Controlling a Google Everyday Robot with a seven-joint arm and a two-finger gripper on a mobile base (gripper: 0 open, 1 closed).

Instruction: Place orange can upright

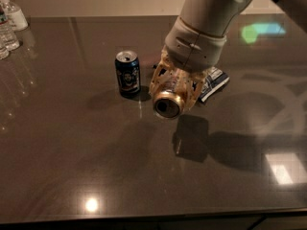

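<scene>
- The orange can [167,105] was held clenched between the fingers of the gripper [172,98] and was lifted clear of the table [72,166]. A shadow was cast on the surface below and to the right of the gripper, so the can was judged not yet set down.
- The can was grasped across its body and lay sideways, with one round end turned toward the camera. Whether that end was top or base could not be told. The grasp was judged to leave both ends free, so that the can could be swung upright and lowered.
- The arm was reached down from the upper right, its pale wrist tilted so that the fingers pointed down and toward the camera.
- A blue can [127,73] was stood upright to the left of the gripper, apart from it.
- A crumpled packet [216,80] was seen just behind the gripper, to its right, partly hidden.
- Bare tabletop in front of the gripper was judged a suitable place for setting down.
</scene>
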